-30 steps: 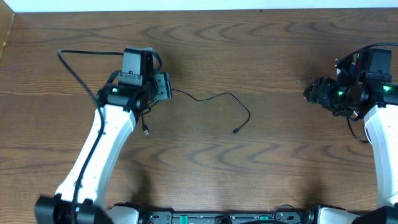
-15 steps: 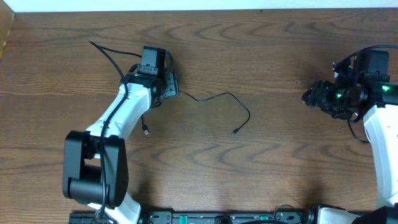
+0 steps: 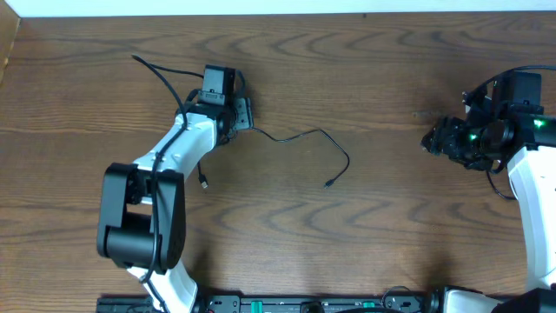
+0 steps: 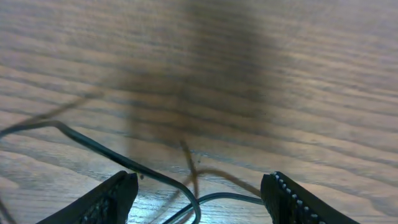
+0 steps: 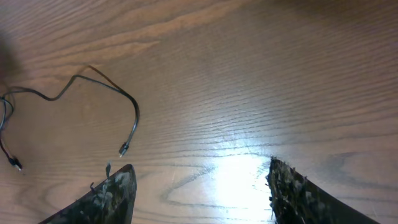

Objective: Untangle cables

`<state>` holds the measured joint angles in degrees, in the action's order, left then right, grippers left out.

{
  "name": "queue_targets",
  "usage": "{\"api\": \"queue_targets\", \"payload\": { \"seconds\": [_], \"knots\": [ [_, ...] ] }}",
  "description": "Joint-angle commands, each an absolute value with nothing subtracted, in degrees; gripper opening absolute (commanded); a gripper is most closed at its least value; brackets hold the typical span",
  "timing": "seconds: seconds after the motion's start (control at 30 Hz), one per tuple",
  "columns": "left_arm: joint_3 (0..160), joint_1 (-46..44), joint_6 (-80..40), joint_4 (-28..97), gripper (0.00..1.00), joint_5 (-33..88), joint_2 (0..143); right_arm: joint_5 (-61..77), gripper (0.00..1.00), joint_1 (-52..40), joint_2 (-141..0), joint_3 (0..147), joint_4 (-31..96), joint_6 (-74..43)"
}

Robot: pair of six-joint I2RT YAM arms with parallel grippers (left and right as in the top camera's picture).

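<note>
A thin black cable (image 3: 323, 133) lies in loose curves on the wooden table, with one small plug (image 3: 329, 183) at centre and another plug (image 3: 204, 185) below my left arm. My left gripper (image 3: 246, 116) sits low at the cable's left part. In the left wrist view its jaws (image 4: 199, 179) stand open, and crossing strands of the cable (image 4: 163, 179) lie on the wood between the fingers (image 4: 115, 198). My right gripper (image 3: 430, 139) hovers open and empty at the far right. Its wrist view shows the cable (image 5: 131, 103) and plug (image 5: 124, 149) well to the left.
A thicker black arm cable (image 3: 156, 71) arcs over the table behind my left arm. The table's back edge (image 3: 278, 15) meets a white wall. Bare wood (image 3: 391, 200) lies between the cable and my right arm.
My left gripper has shifted right and a little toward the back, and that arm has folded in closer. The black cable and the right arm have not moved.
</note>
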<state>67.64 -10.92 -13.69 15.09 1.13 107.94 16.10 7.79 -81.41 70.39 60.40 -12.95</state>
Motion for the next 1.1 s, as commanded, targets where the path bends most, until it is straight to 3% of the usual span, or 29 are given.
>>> {"api": "queue_targets", "payload": {
  "seconds": [0.0,0.43,0.5,0.6,0.7,0.87,1.07],
  "knots": [
    [68.47,-10.66,-14.22,14.59,0.68,0.36,109.40,15.99,0.64,7.51,-81.67,71.09,60.45,-12.08],
    [68.47,-10.68,-14.22,10.87,0.67,0.38,111.70,16.01,0.63,7.49,-81.67,71.09,61.14,-12.10],
    [68.49,-10.68,-14.22,9.87,0.57,0.40,111.70,16.01,0.63,7.49,-81.67,71.09,61.21,-12.10],
    [68.49,-10.68,-14.20,9.23,0.30,0.64,111.70,16.01,0.63,7.51,-81.67,71.09,61.14,-12.12],
    [68.49,-10.68,-14.22,8.80,0.10,1.04,111.66,16.01,0.63,7.51,-81.67,71.09,61.14,-12.10],
    [68.51,-10.74,-14.17,8.21,0.08,4.21,110.56,16.01,0.64,7.51,-81.67,71.09,61.08,-12.10],
    [68.51,-10.90,-14.22,5.80,0.07,18.44,105.84,16.01,0.64,7.51,-81.67,71.09,61.06,-12.10]
  ]
}}
